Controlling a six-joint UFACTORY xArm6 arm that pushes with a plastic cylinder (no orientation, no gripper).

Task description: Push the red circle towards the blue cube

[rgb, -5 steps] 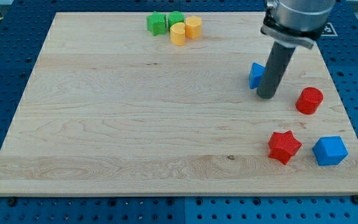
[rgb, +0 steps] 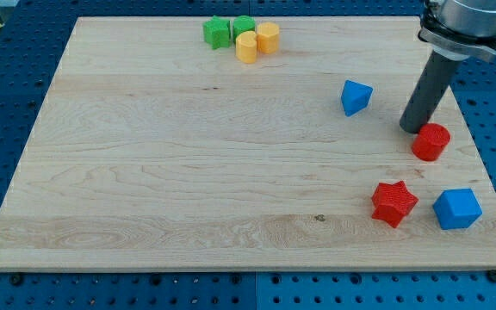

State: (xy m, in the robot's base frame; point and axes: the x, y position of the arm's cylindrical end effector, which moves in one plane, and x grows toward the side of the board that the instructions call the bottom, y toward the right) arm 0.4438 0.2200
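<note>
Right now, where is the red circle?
The red circle sits near the view's right edge, just below my tip, above the blue cube and red star.

Eight blocks sit on the surface (rgb: 145, 172). Two are green (rgb: 217, 33) (rgb: 244, 26), two yellow (rgb: 247, 48) (rgb: 268, 38).

Two are red, a circle (rgb: 430, 142) and a star (rgb: 393, 203), and two are blue, a cube (rgb: 457, 208) and a pointed block (rgb: 355, 96).

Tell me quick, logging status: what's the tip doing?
No pincer, so nothing held: my tip sits just above-left of the red circle, apparently touching it.

Bright even light, sharp focus.
</note>
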